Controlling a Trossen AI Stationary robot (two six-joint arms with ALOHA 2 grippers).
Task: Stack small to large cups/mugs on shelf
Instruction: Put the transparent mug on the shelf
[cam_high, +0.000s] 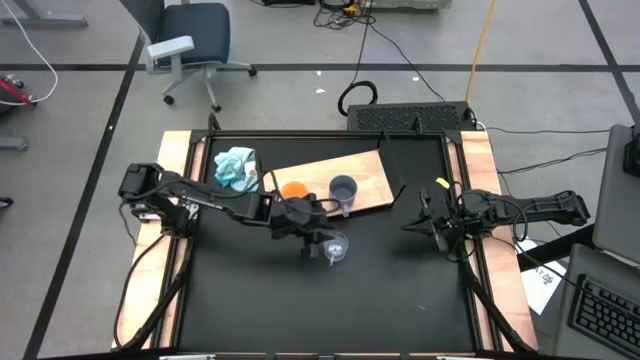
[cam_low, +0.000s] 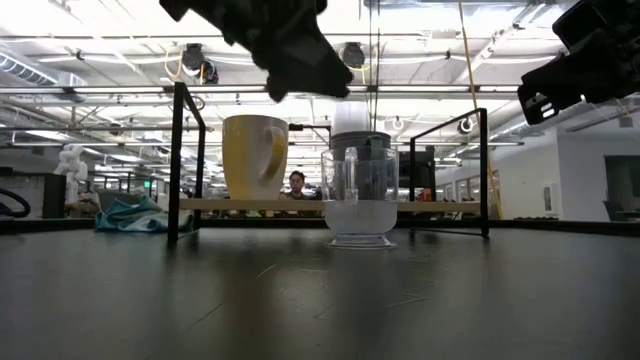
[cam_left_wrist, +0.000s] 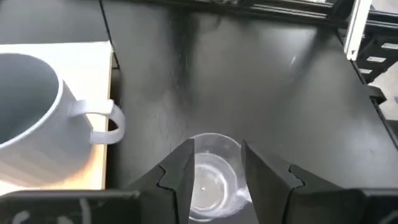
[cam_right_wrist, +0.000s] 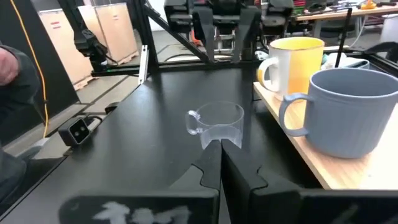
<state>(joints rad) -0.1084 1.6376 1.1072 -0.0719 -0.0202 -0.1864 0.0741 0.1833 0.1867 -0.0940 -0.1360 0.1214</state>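
A clear glass cup (cam_high: 336, 249) stands upright on its base on the black table, just in front of the light-wood shelf board (cam_high: 372, 172). A yellow-and-white mug (cam_high: 293, 190) and a grey-blue mug (cam_high: 343, 189) stand upright on the board, side by side. My left gripper (cam_left_wrist: 215, 148) is open above the glass cup (cam_left_wrist: 211, 177), one finger over each side of it. In the low view it (cam_low: 300, 70) hangs clear above the cup's rim (cam_low: 360, 152). My right gripper (cam_right_wrist: 219, 148) is shut and empty over the table's right part (cam_high: 410, 227).
A light-blue cloth (cam_high: 236, 167) lies at the table's far left, beside the board. A black frame with upright posts (cam_low: 180, 160) stands around the board. Pale wooden rails (cam_high: 172, 170) run along both table sides. A person (cam_low: 296, 182) sits in the room behind.
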